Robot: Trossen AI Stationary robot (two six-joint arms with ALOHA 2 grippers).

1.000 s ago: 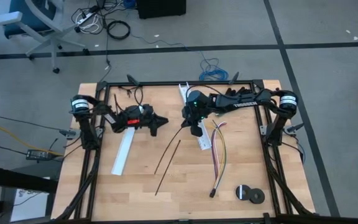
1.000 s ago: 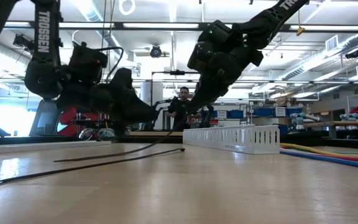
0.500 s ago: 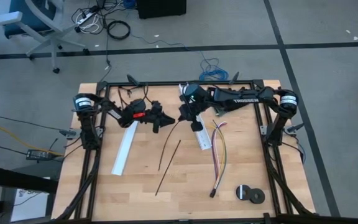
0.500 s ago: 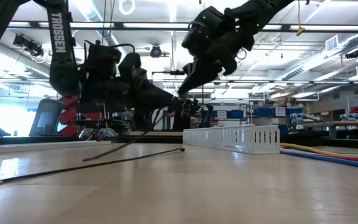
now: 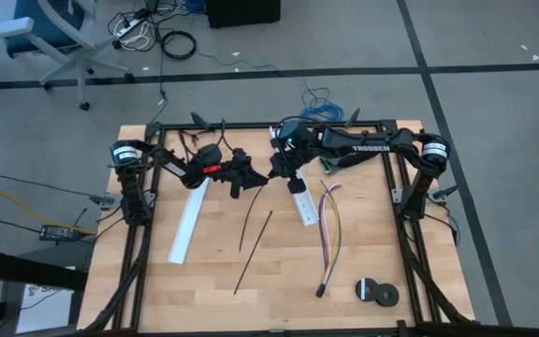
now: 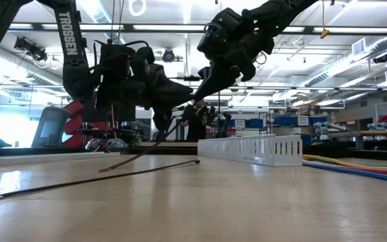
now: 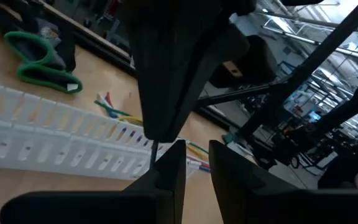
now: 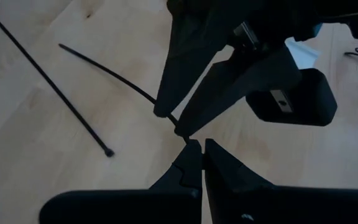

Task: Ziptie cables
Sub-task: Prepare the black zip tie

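Observation:
One black ziptie (image 5: pixel 254 217) slants from my right gripper (image 5: pixel 271 176) down to the table, where its lower end (image 6: pixel 106 168) rests. My right gripper (image 8: pixel 197 152) is shut on its upper end. My left gripper (image 5: pixel 258 178) faces it, tip to tip, with a narrow gap between its fingers (image 7: pixel 197 168). The ziptie passes just at the left fingertips (image 8: pixel 160 112); whether they touch, I cannot tell. A second ziptie (image 5: pixel 253 253) lies flat on the wood. The cables (image 5: pixel 330 229), yellow, purple and pinkish, lie to the right, joined at a dark end. My right gripper pinches the ziptie's upper end (image 8: pixel 182 132) between the tips of its two shut fingers, coming slanting down from the table's right side. The strip hangs slanted below the fingers, and its other end lies on the table.
A white slotted channel (image 5: pixel 299 197) lies under the right arm, and a flat white strip without slots lies below the left arm. Two black rolls (image 5: pixel 375 292) sit at the near right. Bare wood lies near the front edge.
Both grippers have risen. My left gripper has moved toward the table's right until its tips meet the right gripper's. My right gripper has rolled and lifted the ziptie's upper end; the strip's lower end has stayed on the table, sliding a little.

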